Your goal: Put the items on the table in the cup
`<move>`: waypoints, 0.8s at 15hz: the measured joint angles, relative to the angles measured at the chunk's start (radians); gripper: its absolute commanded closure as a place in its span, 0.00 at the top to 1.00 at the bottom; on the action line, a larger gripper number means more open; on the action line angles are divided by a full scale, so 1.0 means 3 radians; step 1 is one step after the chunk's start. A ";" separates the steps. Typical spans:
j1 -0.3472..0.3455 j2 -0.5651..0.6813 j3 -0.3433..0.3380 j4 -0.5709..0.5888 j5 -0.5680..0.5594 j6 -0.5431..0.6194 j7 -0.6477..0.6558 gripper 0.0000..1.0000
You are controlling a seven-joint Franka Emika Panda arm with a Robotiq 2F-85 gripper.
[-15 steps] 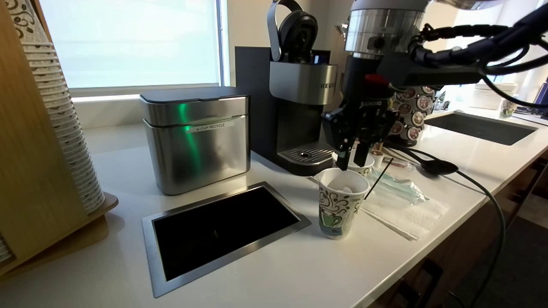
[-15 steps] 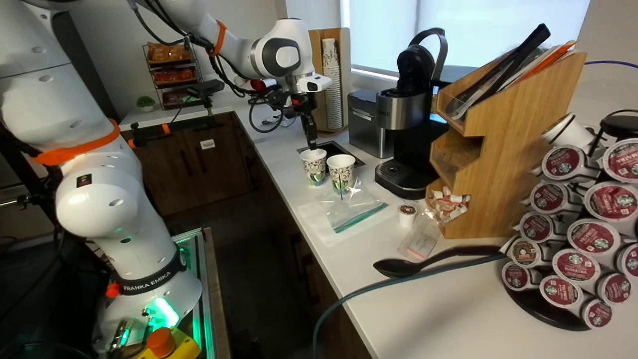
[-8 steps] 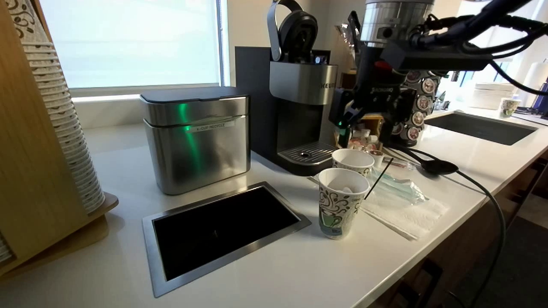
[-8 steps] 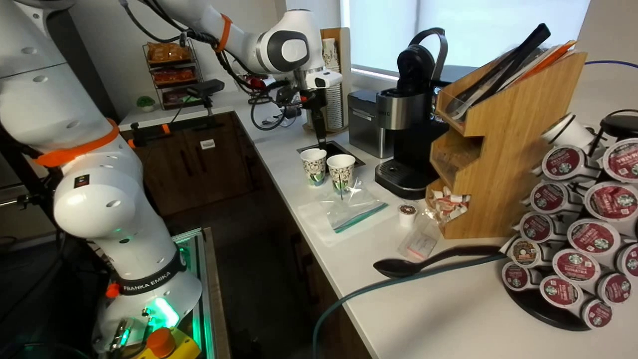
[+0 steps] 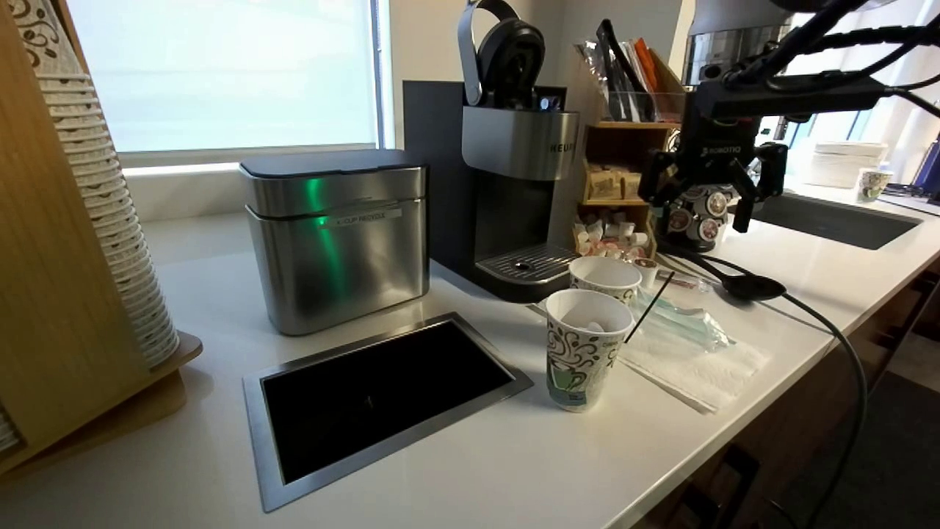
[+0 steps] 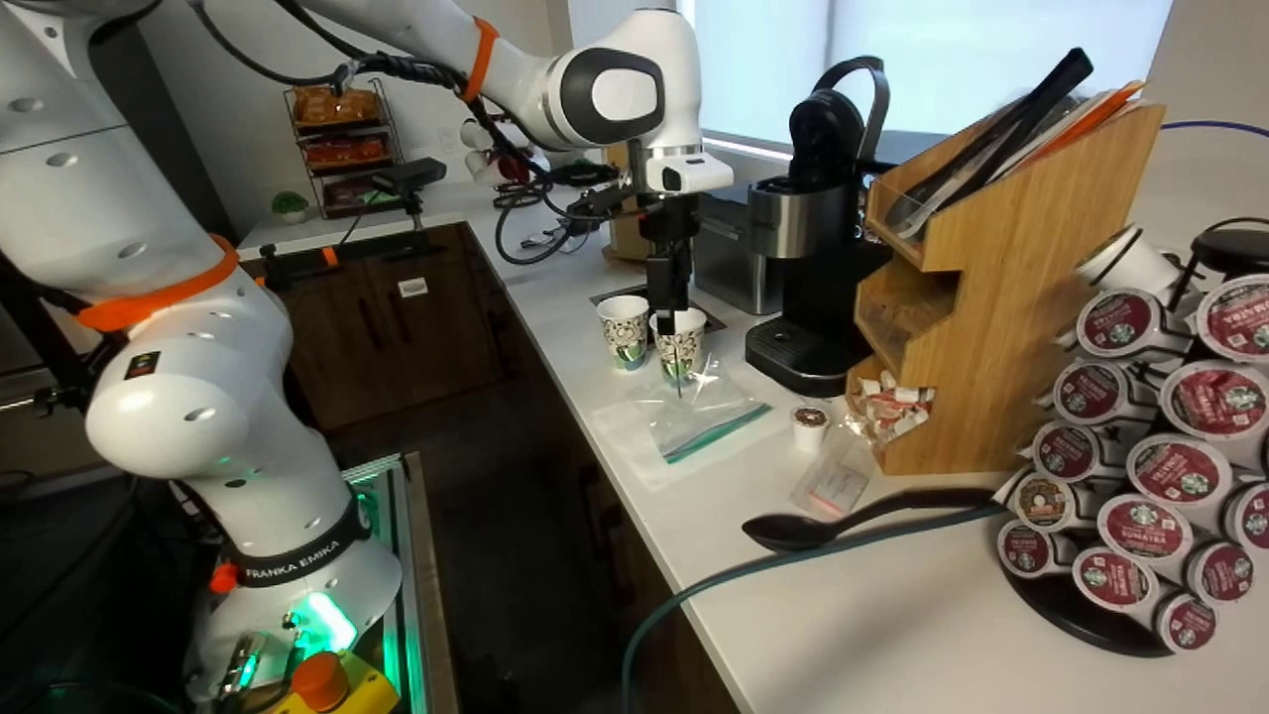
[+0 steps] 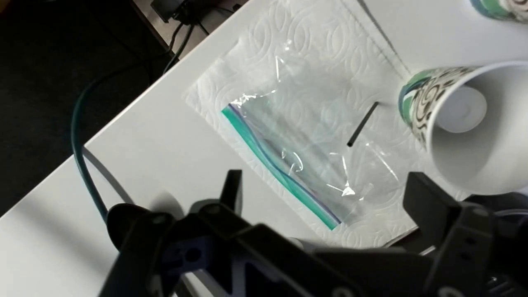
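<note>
Both jaws of the gripper (image 7: 330, 194) stand wide apart, pointing down, and in both exterior views the gripper hangs above the counter (image 7: 165, 152). Beneath the gap between them, in the wrist view, lies one clear zip bag (image 7: 305, 140) with a teal edge, on one white paper towel (image 7: 309, 20). One dark stick (image 7: 363, 123) sticks up at a slant there, also below the gripper.

Near the gripper, two patterned paper cups stand upright. The nearer cup (image 7: 486, 152) is just off one side of it in the wrist view, mouth up and lower than the jaws. The farther cup (image 5: 580, 367) stands beyond that one and holds pale lumps (image 5: 593, 326), too indistinct to count; whether these are items, I cannot tell.

Of the items, one small pod (image 6: 811, 421), white with a dark top, stands on the counter in an exterior view. It is lower than the gripper and apart from it, across the bag from the cups, near one end of the teal edge. One clear packet (image 6: 838, 488) lies just beside the pod. Farther from the gripper come one black spoon (image 6: 788, 533) and one rack (image 6: 1086, 627) full of similar capsules (image 6: 1145, 528), partly hidden behind one another, so a full count is not possible.
</note>
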 measured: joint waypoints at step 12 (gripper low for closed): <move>-0.0002 0.0016 -0.0043 -0.0120 0.0066 -0.0006 0.0008 1.00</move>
